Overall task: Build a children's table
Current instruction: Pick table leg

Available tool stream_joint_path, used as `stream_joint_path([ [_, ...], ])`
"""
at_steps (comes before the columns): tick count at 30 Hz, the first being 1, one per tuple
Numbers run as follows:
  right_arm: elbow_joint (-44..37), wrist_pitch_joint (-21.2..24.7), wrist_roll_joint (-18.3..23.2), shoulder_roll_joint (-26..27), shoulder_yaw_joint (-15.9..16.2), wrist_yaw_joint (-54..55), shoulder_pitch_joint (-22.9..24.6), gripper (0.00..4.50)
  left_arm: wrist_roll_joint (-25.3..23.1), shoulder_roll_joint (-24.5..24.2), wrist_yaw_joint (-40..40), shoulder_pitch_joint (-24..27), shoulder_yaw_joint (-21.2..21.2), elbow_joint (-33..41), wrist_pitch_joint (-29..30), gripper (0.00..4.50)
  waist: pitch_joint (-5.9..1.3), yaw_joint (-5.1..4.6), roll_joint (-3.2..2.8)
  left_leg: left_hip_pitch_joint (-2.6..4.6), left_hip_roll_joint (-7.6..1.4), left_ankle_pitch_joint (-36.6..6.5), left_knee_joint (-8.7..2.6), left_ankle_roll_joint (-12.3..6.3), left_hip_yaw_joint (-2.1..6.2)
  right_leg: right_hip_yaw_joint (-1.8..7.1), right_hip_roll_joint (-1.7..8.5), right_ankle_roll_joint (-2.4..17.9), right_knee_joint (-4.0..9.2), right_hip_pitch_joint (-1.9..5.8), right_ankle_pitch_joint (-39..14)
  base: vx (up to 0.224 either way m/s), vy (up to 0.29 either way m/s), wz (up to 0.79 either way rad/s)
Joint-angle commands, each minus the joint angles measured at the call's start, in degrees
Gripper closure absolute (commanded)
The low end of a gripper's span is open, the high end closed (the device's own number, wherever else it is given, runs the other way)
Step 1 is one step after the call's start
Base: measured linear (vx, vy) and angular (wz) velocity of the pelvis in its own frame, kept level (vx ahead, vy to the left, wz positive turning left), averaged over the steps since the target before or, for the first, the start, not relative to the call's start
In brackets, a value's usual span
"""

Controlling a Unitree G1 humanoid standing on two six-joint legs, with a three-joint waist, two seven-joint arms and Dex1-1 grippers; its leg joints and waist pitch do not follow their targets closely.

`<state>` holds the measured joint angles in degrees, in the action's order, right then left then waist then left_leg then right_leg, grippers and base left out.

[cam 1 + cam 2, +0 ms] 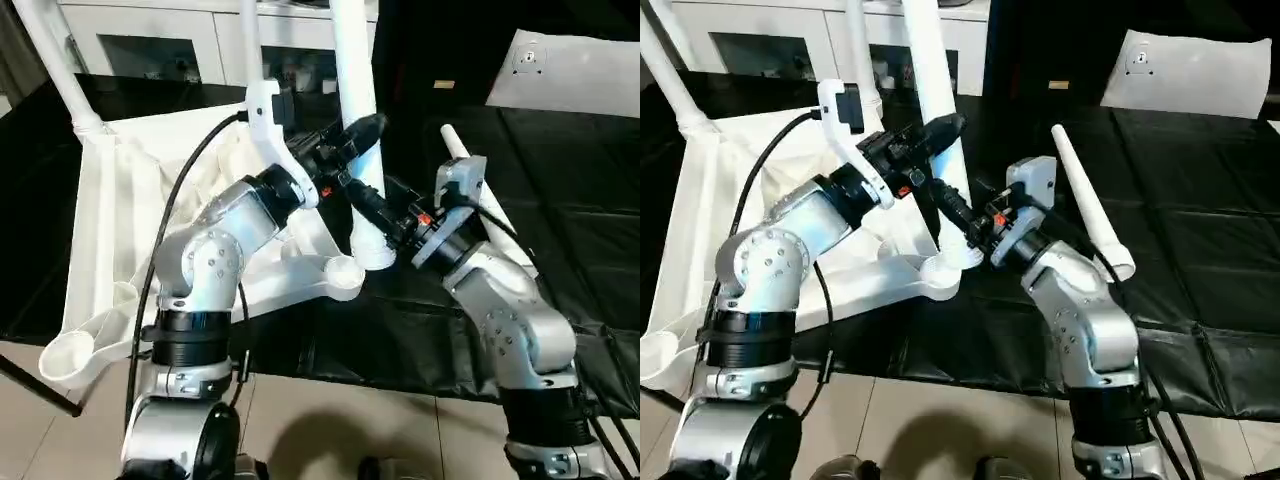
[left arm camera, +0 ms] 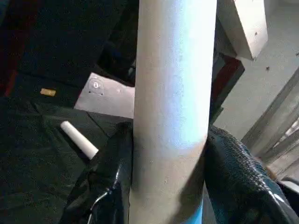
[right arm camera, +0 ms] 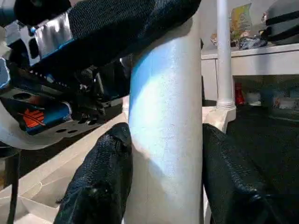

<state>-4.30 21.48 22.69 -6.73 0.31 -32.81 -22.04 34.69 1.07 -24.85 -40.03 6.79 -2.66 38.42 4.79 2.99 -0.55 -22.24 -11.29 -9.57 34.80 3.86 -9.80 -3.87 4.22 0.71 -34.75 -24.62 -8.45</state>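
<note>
The children's table top (image 1: 120,220) lies upside down and tilted on the black mat, ribbed underside up. One white leg (image 1: 358,110) is held upright just off the near right corner socket (image 1: 375,255). My left gripper (image 1: 355,135) is shut on this leg higher up, its fingers (image 2: 107,177) pressed against both sides. Just below it, my right gripper (image 1: 365,205) is shut on the same leg (image 3: 166,116), a finger (image 3: 100,182) on each side. Two more legs (image 1: 55,60) (image 1: 250,40) stand at the far corners. A loose leg (image 1: 1085,205) lies on the mat behind my right arm.
An open corner socket (image 1: 70,355) hangs over the mat's near left edge, and a curved brace (image 1: 330,275) runs to the near right corner socket. A white board (image 1: 570,65) lies at the back right. A white cabinet (image 1: 150,40) stands behind the table. Tiled floor (image 1: 330,420) is below.
</note>
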Motion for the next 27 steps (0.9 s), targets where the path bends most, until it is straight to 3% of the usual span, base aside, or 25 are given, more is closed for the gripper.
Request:
stream_joint_path([
  [1,0.12,-0.94,-2.81,-0.28,2.16,0.71,0.38,2.66,-0.75,0.3,0.06,-0.19,-2.12,1.78,0.06,2.65,-5.37,-0.14,-0.17,0.66,-0.66,-12.37,-3.57,-1.53,0.11,1.81,2.31,6.93,5.04,3.92,-19.11,0.0,0.0,0.0],
  [18,0.89,-1.35,-2.98,-0.29,3.52,1.02,0.41,2.66,-6.58,-3.91,-3.85,0.8,-6.85,1.35,-6.27,2.65,-5.44,-0.58,-0.24,0.59,-0.7,-11.86,-3.57,-1.38,0.14,1.97,2.36,7.65,4.71,4.04,-17.29,0.0,0.0,0.0],
  [25,0.85,-0.16,-1.5,-0.21,3.16,0.74,0.07,2.66,-1.9,-1.77,-0.04,-0.59,-1.02,-0.69,-3.64,2.65,-5.41,-0.8,-0.02,0.57,-0.46,-12.31,-3.37,-1.51,-0.01,1.89,2.21,8.18,4.78,4.12,-17.98,0.0,0.0,0.0],
  [27,0.42,1.23,0.03,-0.45,2.62,0.08,0.03,2.1,-2.21,-2.3,0.28,-0.98,-0.48,-1.68,-3.79,2.65,-5.44,-0.79,-0.04,0.65,-0.52,-12.26,-3.38,-1.76,0.05,1.88,2.19,7.94,4.84,4.07,-18.14,0.0,0.0,0.0],
])
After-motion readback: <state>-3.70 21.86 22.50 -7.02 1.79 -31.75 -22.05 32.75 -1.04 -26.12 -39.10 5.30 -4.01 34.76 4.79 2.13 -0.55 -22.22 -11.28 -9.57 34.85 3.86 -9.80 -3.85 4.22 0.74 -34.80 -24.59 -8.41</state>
